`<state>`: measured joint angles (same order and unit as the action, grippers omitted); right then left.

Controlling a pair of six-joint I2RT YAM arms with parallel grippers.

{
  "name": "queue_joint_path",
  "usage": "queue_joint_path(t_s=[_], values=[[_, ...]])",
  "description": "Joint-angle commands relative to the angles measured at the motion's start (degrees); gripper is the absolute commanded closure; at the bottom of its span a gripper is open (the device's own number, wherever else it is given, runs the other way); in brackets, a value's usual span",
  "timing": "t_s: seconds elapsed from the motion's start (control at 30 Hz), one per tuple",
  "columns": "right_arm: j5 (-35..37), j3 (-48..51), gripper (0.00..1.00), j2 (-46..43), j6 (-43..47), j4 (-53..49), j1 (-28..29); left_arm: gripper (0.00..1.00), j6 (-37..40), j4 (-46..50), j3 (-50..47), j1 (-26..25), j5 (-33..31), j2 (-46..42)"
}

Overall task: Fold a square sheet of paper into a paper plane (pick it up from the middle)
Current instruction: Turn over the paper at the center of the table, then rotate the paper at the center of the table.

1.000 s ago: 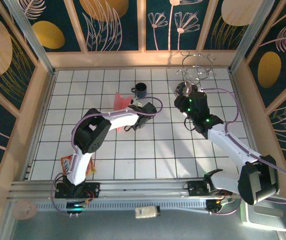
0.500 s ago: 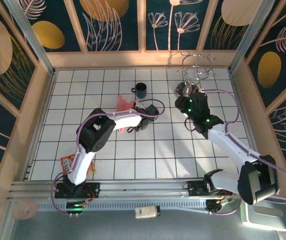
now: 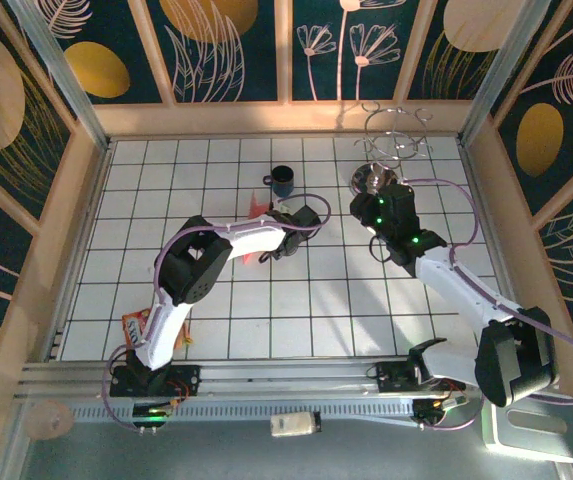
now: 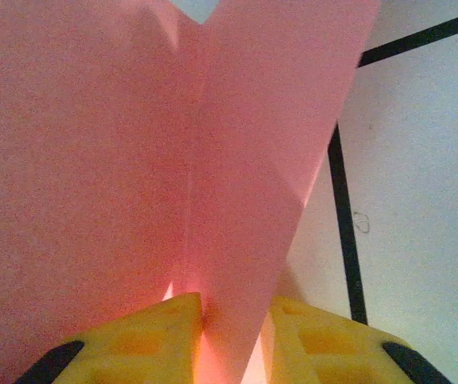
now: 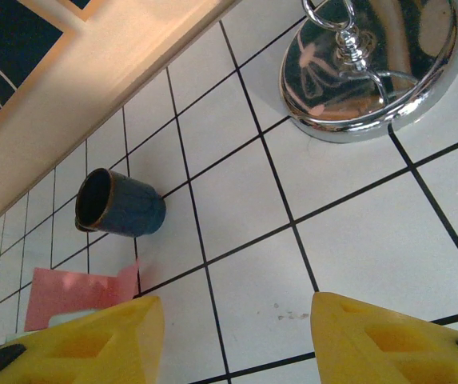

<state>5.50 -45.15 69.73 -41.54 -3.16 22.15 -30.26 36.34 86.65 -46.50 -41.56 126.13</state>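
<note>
The pink-red folded paper plane (image 3: 259,208) lies near the middle of the white tiled table (image 3: 366,300), just nearer than the small dark blue mug (image 3: 282,180). From above, most of it is covered by the left arm. Pink shows on the far side of the wrist and again on the near side, so its long axis runs roughly near to far. Which end is the nose I cannot tell.

The left wrist view adds the centre crease, running straight up from between the yellow fingers of the left gripper (image 4: 232,304) to a notch at the paper's far edge. The jaws stand narrow with the fold between them, but whether they press it is unclear.

The right gripper (image 5: 235,308) hangs wide and empty over bare tiles, near the round chrome stand base (image 5: 372,64). Its camera sees the paper's flat side beside the mug.
</note>
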Motion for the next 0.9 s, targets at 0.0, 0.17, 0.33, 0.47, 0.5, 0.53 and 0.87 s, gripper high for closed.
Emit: queue_joint_path(t_s=[0.0, 0.17, 0.33, 0.47, 0.5, 0.53, 0.87], values=[[-0.4, 0.5, 0.48, 0.8, -1.3, 1.7, -0.5, 0.70, -2.4, 0.2, 1.3, -0.5, 5.1, 0.4], [-0.4, 0.4, 0.48, 0.8, -1.4, 1.6, -0.5, 0.63, -3.1, -0.4, 1.8, -0.6, 8.6, -1.9], [0.4, 0.7, 0.48, 0.3, -1.8, 1.5, -0.8, 0.54, -5.0, -4.5, -0.9, -0.8, 18.5, -6.7], [0.7, 1.0, 0.48, 0.0, -2.2, 1.4, -1.2, 0.49, -7.7, -10.3, -6.0, -1.1, 29.5, -11.9], [0.6, 1.1, 0.48, 0.0, -2.2, 1.5, -1.3, 0.49, -8.2, -12.0, -7.4, -1.1, 32.8, -13.1], [0.4, 1.3, 0.47, 0.1, -2.2, 1.8, -1.3, 0.48, -8.6, -14.3, -9.1, -1.1, 37.1, -14.5], [-4.4, 1.8, 0.42, 2.1, -1.4, 4.8, -1.2, 0.40, -10.8, -27.5, -20.4, 4.3, 51.0, -25.8]])
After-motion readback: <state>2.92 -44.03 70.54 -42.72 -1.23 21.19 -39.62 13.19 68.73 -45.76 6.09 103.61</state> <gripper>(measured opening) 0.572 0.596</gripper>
